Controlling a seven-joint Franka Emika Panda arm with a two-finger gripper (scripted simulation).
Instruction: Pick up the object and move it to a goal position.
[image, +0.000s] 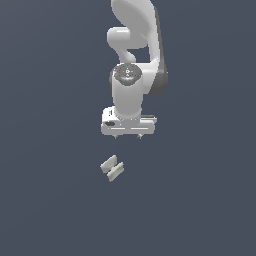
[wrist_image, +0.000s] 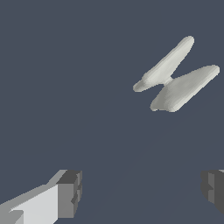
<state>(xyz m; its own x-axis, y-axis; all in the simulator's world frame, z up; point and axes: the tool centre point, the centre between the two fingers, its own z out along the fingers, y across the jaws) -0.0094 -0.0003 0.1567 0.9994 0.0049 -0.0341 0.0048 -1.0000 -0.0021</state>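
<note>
The exterior view showed the white arm (image: 132, 60) reaching down from the top of the picture, with its pincer (image: 128, 136) hanging above a plain dark tabletop (image: 50, 200); the object (image: 112, 168), a small off-white piece made of two short slabs joined side by side, lay on that surface just below the pincer and a little toward the exterior view's left; it was not touched by anything. The pincer was released; in the wrist view its two fingers (wrist_image: 65, 192) stood wide apart at the two sides of the picture, and nothing was between them.

As I judged it, the task was at its beginning; the object was not yet picked up, and all the main steps were left: to bring the pincer over the piece, to lower it, to close on it, to lift it and to carry it to the goal. No mark for the goal was visible in either picture, so I could not tell where it was.

The wrist view showed the shape of the object (wrist_image: 175, 78) much better; the two slabs were long and rounded, lying at a slant, and a narrow neck joined them in the middle; it showed also that the piece was off to one side of the line between the fingers, not centred. The exterior view gave what the wrist view could not: the whole arm, the pose of the hand, and the gap in height between the pincer and the piece.
</note>
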